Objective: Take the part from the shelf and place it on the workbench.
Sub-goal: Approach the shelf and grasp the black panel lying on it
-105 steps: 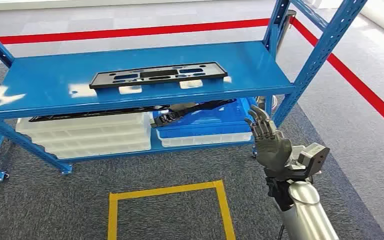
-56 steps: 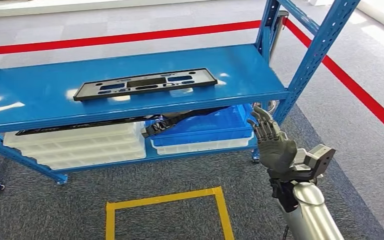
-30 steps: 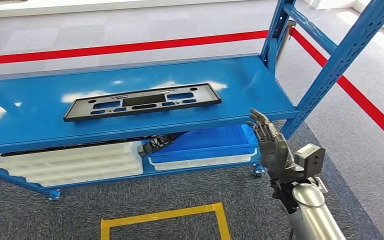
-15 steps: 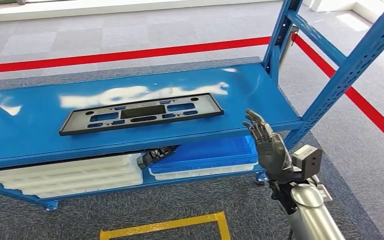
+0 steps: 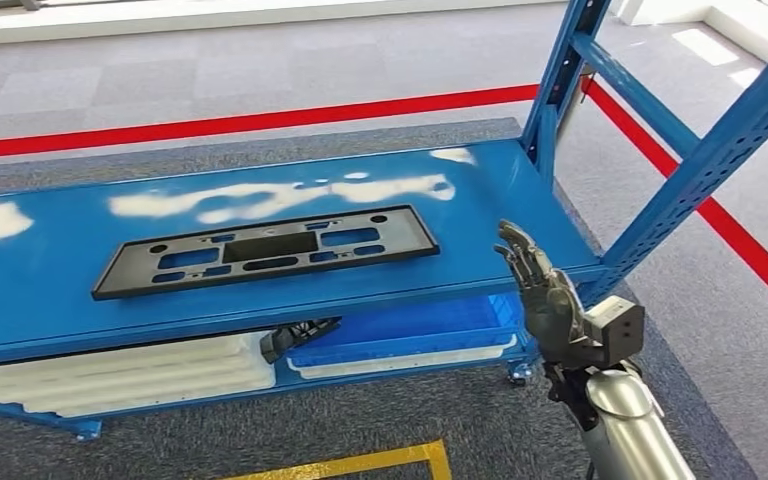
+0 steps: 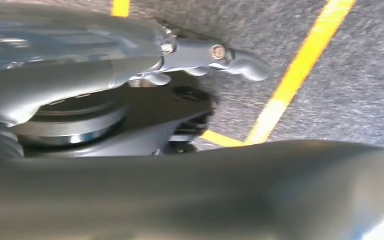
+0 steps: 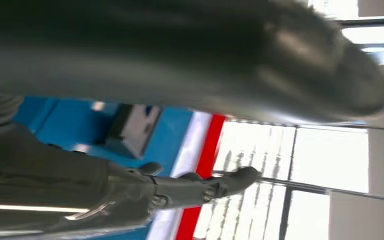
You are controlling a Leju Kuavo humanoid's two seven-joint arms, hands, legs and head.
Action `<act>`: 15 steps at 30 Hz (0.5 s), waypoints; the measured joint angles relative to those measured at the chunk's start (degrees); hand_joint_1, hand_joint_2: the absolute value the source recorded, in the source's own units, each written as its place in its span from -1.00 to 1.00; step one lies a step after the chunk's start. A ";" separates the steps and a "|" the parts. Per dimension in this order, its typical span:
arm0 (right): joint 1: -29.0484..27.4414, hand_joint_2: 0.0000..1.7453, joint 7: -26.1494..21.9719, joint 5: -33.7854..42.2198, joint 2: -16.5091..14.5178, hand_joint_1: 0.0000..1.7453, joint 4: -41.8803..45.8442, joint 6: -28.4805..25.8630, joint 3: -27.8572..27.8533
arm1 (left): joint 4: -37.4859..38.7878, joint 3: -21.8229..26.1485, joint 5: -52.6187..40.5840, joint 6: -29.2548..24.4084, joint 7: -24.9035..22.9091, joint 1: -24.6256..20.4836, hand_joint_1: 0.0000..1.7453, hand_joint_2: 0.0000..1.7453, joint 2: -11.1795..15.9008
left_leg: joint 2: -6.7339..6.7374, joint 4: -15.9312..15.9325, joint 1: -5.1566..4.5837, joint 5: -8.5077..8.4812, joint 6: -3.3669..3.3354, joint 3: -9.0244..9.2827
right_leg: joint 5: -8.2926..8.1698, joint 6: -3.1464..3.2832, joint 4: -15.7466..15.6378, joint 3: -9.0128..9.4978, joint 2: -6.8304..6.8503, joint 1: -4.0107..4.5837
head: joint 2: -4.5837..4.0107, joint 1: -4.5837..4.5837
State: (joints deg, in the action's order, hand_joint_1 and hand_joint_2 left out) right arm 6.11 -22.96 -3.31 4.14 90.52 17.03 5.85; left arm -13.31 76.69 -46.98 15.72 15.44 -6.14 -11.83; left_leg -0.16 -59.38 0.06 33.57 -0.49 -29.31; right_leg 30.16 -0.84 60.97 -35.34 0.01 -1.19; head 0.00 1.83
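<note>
The part (image 5: 265,250), a long flat black panel with cut-out slots, lies flat on the upper board of the blue shelf (image 5: 50,300), toward the middle and running along its length. Nothing touches it. The right robot hand (image 5: 543,293) is raised at the shelf's front right corner, just beside the board's front edge, fingers apart and stretched upward, grasping nothing; it stands off to the right of the part, well apart from it. In the right wrist view the same hand's fingers (image 7: 230,182) lie straight with nothing in them, the blue shelf behind. The left robot hand (image 6: 200,55) hangs over grey carpet crossed by yellow tape (image 6: 300,70); it is open and holds nothing. Under the upper board sit white trays (image 5: 140,368) and a blue bin (image 5: 410,328), with a dark piece (image 5: 295,338) jutting out between them. Red tape (image 5: 260,120) runs along the floor behind the shelf.
</note>
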 joint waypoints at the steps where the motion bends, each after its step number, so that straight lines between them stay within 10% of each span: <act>1: 0.14 -1.00 -0.20 -0.86 0.15 -1.00 0.14 -0.19 0.05 | 0.00 -0.01 -0.12 0.03 0.03 -0.06 -1.00 -1.00 -0.01 | 0.00 -0.88 0.02 0.26 0.21 -0.22 | 0.23 0.34 -0.09 0.41 0.07 -0.14 | 0.00 0.04; 7: 0.94 -1.00 -0.74 -4.38 0.98 -1.00 0.41 -0.99 0.92 | 0.00 -0.02 -0.30 0.23 0.04 -0.05 -1.00 -1.00 0.01 | 0.02 -16.34 0.28 4.30 1.18 -10.81 | 2.37 1.19 -0.26 2.97 1.40 0.04 | -0.01 0.20; 11: 1.20 -1.00 -0.93 -5.21 1.21 -1.00 0.40 -1.36 1.43 | 0.00 -0.03 -0.30 0.24 0.03 0.09 -1.00 -1.00 0.05 | 2.23 -5.81 -1.24 -4.31 -1.56 -8.44 | 4.21 1.13 -0.52 5.71 3.08 0.58 | 0.00 0.18; 15: 1.35 -1.00 -1.05 -5.94 1.50 -1.00 0.47 -1.80 1.71 | 0.00 -0.05 -0.34 0.23 0.02 0.09 -1.00 -1.00 0.10 | 2.78 -1.73 -1.91 -5.07 -2.64 -7.29 | 5.34 0.01 -1.36 6.96 5.02 0.75 | -0.01 0.27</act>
State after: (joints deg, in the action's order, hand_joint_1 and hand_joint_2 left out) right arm 7.47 -24.01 -9.25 5.64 90.99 15.23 7.56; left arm -13.31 76.64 -47.32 15.94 15.45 -6.05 -11.73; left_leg 2.62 -61.12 -1.85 28.51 -3.14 -36.60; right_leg 35.51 -0.84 59.61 -28.39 5.03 -0.44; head -0.01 2.09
